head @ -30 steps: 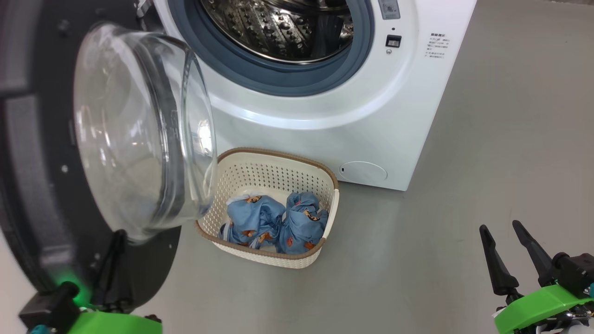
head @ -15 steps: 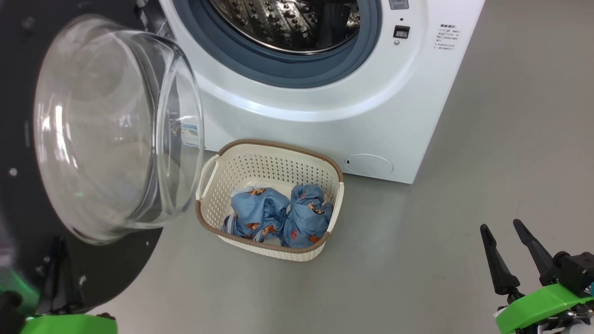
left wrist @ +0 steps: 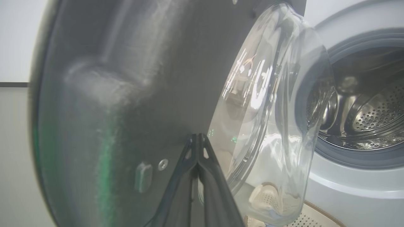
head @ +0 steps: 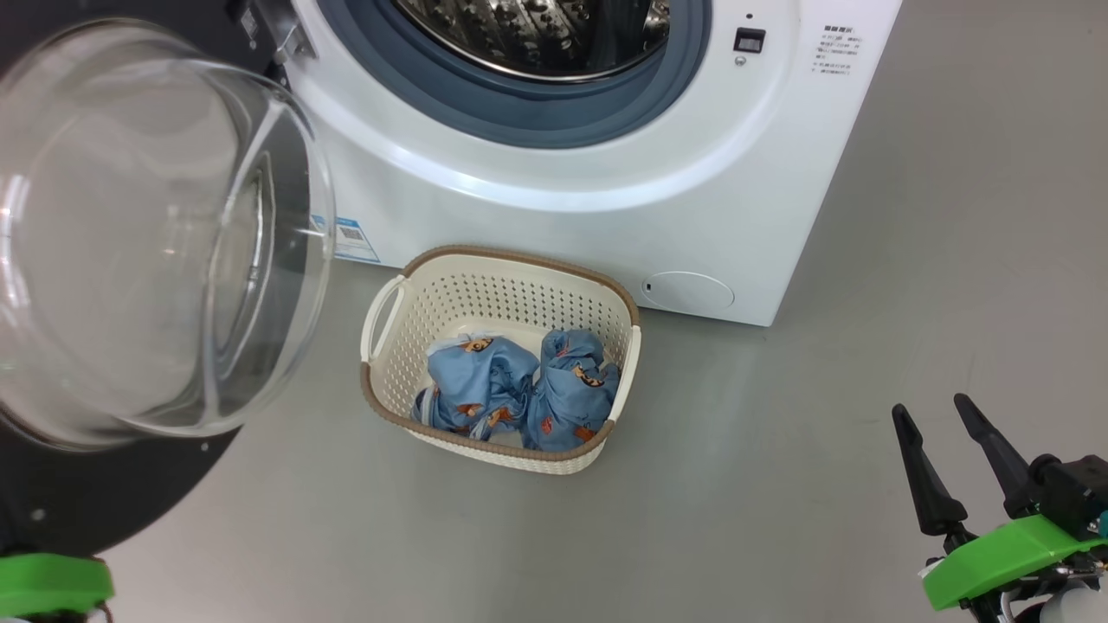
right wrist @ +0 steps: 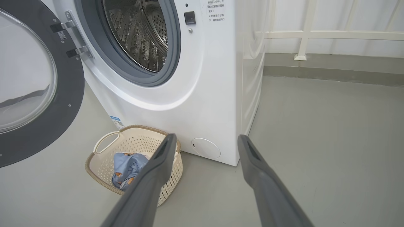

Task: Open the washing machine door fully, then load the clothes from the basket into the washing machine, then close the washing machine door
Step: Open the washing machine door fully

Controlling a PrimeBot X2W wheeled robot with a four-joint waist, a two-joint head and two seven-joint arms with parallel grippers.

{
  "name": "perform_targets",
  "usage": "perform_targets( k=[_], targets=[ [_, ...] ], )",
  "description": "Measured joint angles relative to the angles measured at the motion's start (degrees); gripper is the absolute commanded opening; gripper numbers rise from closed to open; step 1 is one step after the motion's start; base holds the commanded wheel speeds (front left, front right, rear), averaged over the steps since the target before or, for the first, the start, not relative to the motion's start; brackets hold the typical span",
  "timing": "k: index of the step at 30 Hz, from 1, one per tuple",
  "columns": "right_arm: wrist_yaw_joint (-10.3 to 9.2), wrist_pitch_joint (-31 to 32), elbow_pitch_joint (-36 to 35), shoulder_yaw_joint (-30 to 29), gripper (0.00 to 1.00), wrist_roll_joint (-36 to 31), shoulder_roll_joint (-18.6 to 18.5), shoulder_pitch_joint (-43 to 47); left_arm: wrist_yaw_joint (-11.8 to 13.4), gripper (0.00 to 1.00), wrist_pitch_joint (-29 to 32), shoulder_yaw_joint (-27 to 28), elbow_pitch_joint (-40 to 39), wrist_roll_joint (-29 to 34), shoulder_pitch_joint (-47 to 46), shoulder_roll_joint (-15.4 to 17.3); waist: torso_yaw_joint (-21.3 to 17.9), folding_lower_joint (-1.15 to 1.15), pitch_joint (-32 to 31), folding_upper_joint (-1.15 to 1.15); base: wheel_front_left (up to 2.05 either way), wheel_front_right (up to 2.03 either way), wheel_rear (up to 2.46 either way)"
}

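Observation:
The washing machine [head: 606,190] stands open, its steel drum [head: 537,35] showing inside the grey-blue seal. The washing machine door [head: 52,493] is swung out to the left, its glass bowl [head: 147,242] bulging toward me. The cream basket [head: 388,311] sits on the floor before the machine and holds the light blue clothes [head: 519,389]. My left gripper [left wrist: 197,136] is shut and holds nothing, its tips close against the door's black inner face [left wrist: 126,78]; I cannot tell whether they touch. My right gripper [head: 930,407] is open and holds nothing, low to the right of the basket.
Grey floor [head: 779,484] stretches between the basket and my right gripper. A round flap [head: 690,292] and a blue label [head: 355,240] sit low on the machine's front. A white railing [right wrist: 315,34] runs along the wall beyond the machine.
The door has swung further open to the left, uncovering the basket's left handle and the blue label. My left gripper has gone with it toward the lower left. The right gripper has barely moved.

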Motion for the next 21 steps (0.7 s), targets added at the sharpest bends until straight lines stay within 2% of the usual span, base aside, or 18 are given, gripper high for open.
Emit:
perform_targets(
  k=[12,21],
  targets=[
    [0.00,0.00,0.04,0.63,1.00,0.00,-0.96,-1.47,-0.43,0.00,0.00,7.91,8.37,2.67,-8.07,2.07,-0.72,0.00,2.30,0.00,0.00,0.00,0.00],
    [0.00,0.00,-0.13,0.68,1.00,0.00,-1.57,-3.36,-2.30,0.00,-0.01,13.49,15.43,3.69,-14.00,5.50,-1.20,0.00,5.28,0.00,0.00,0.00,0.00]
  ],
)
